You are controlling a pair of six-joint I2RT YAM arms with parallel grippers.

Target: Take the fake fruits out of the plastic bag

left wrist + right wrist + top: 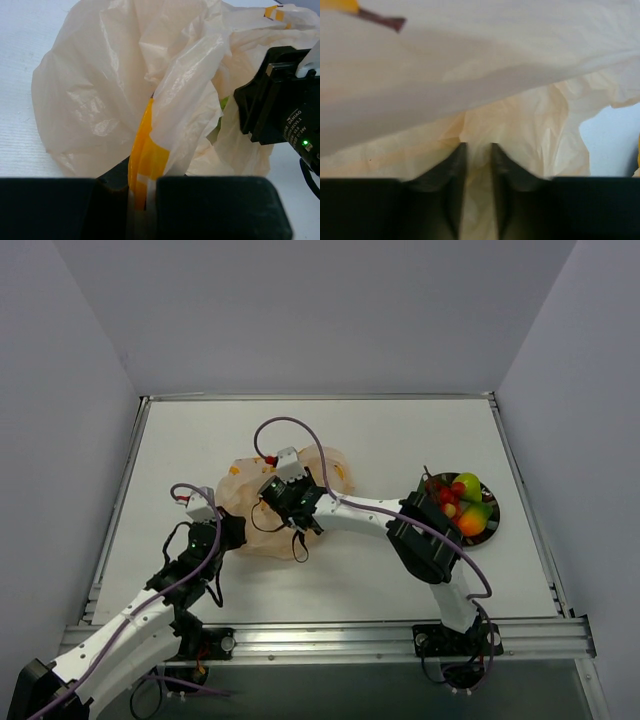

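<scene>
The left gripper (pixel 144 200) is clamped on an orange-striped fold of the plastic bag (pixel 95 90). The right gripper (pixel 479 172) is almost closed, apparently pinching the bag's film. The bag is thin, crinkly, translucent peach and lies mid-bench (pixel 390 440). The fake fruits (pixel 462 502) are heaped on a dark plate (pixel 497 524) to the right. White print on the right gripper's body is mostly too small to read.

Small white print on the black housing (pixel 270 102), right of frame, partly reads "DAMIAO", "V1.1", "24V". Nothing else is legible.

Green patch (pixel 223 106) mostly hidden within plastic bag (pixel 100 90), near fold in left wrist view
</scene>
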